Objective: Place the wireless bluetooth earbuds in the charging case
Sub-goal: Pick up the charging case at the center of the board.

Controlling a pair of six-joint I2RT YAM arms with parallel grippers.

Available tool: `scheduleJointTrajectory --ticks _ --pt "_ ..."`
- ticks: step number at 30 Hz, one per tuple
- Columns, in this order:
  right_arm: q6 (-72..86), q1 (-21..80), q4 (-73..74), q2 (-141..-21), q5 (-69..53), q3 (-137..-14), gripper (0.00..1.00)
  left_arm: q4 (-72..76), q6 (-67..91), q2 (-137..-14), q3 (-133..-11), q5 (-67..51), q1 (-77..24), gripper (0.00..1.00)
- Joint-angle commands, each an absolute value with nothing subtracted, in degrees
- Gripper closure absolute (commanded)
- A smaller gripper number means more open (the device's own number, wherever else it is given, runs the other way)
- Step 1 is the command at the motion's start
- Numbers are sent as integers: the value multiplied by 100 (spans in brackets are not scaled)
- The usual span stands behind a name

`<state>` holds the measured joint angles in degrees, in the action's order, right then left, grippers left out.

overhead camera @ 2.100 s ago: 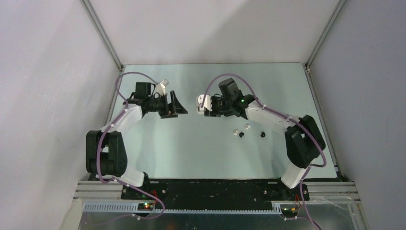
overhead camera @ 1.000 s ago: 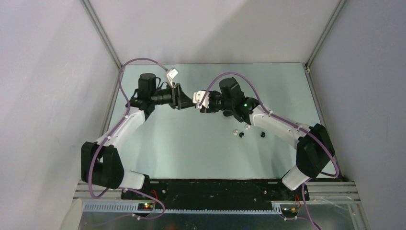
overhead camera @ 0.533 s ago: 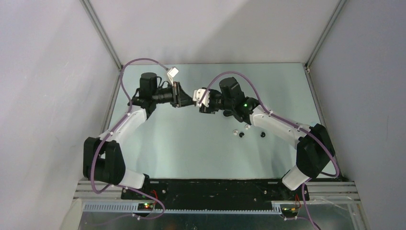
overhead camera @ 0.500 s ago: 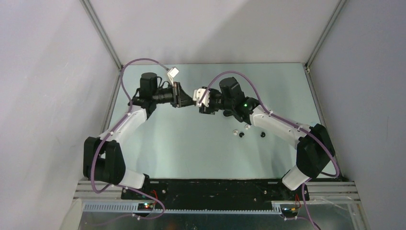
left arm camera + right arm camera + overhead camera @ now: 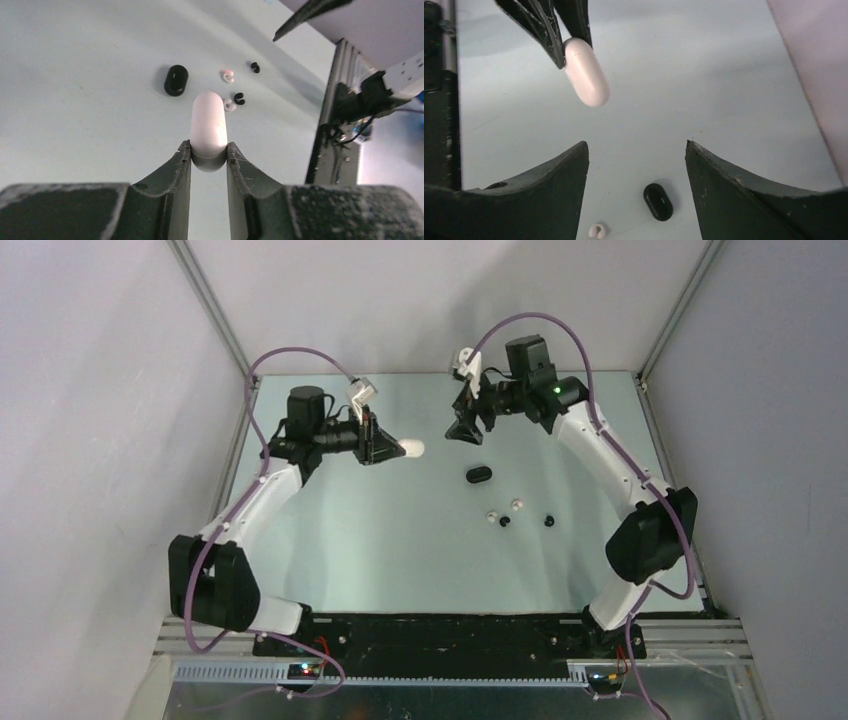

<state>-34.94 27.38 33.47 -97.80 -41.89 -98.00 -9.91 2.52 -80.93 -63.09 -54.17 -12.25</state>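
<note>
Since half a second ago the two arms have parted: the right arm has swung away from the meeting point at mid-desk toward the far edge, and the white charging case (image 5: 410, 448) now sits with the left arm alone. The left gripper (image 5: 208, 150) is closed narrowly on one rounded end of that case, which sticks straight out beyond the fingertips, lid shut, raised above the desk (image 5: 380, 540) and pointing toward the right side. The right gripper (image 5: 465, 430) hangs with its jaws spread wide and nothing between them; its wrist camera looks through the gap at the white case and the left fingertips (image 5: 555, 30) holding it.

A black charging case (image 5: 479, 475), also shut, lies flat on the desk in front of the right gripper, touching neither gripper. All four buds lie loose on the desk just in front of the black case, apart from it. The white earbuds (image 5: 518, 504) lie close together, one a little nearer the arms' bases than the other. The black earbuds (image 5: 549, 521) are split: one lies just beside the nearer white bud, the other lies farther to the right, by itself.
</note>
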Motion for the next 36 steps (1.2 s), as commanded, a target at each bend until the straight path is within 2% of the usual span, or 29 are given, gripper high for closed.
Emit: scheduleJointTrajectory --ticks 1,6,15,23,36 --pt "-4002 2677 4942 -10122 -5295 -10455 27 -1280 -1525 -7614 -6540 -5395 -1228 100" --pt "-4419 3029 5084 -10394 -5412 -10678 30 -1343 -2321 -7410 -6566 -5041 -1491 100" --pt "-4115 3334 4385 -10542 -5483 -10617 36 -1665 -3219 -7107 -6540 -4746 -1795 100" --pt "-3698 3529 3412 -10519 -4865 -10366 43 -1913 -3490 -7037 -6621 -4699 -1901 100" --pt "-3406 3306 3020 -10575 -4449 -10529 52 -1995 -3450 -7010 -6653 -4728 -1980 100"
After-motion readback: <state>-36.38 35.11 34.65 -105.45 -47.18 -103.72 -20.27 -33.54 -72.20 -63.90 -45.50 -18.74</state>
